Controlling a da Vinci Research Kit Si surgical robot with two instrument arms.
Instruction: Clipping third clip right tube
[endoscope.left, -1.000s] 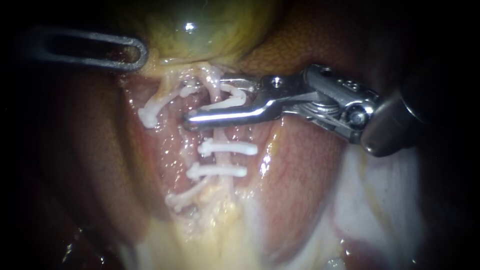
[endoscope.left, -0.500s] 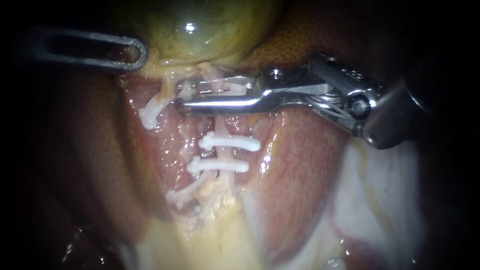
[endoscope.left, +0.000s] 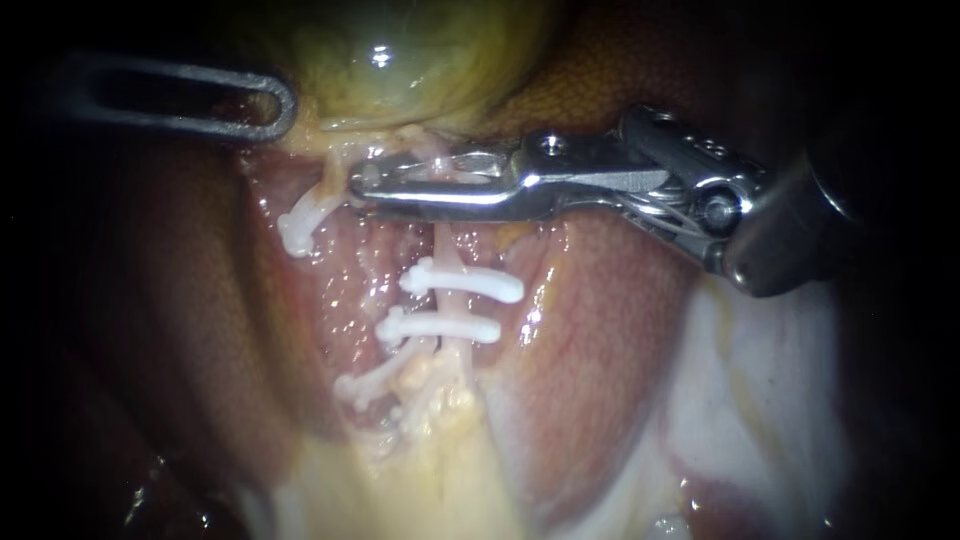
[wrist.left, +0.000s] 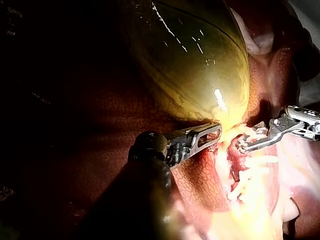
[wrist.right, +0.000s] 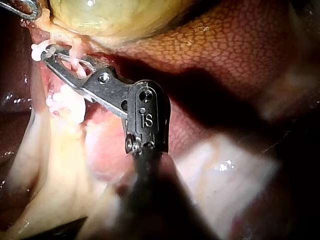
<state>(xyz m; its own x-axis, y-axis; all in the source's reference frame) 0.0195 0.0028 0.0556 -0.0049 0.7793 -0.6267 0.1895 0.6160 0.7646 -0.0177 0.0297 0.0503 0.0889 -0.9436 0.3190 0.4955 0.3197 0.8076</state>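
**A:** ok so what changed in the last second?

**B:** The right instrument (endoscope.left: 362, 184). Its jaws were gaping around the right tube (endoscope.left: 447, 250) with the new clip (endoscope.left: 468, 163) sitting in them. Now they're squeezed down on that clip, with barely a sliver left between them, just under the gallbladder (endoscope.left: 400, 50).

**A:** and the left instrument (endoscope.left: 275, 110)?

**B:** Hasn't budged. It's clamped on the gallbladder's lower edge and holding it up, so the tube stays stretched.

**A:** so the third one's on?

**B:** Looks like it's being fired right now. It sits across the tube above the two lower clips (endoscope.left: 460, 283), close to them but not touching. The jaws cover most of it though, so I can't tell if it's latched. My guess is the next step is to open up, back off gently and check that it stays put.
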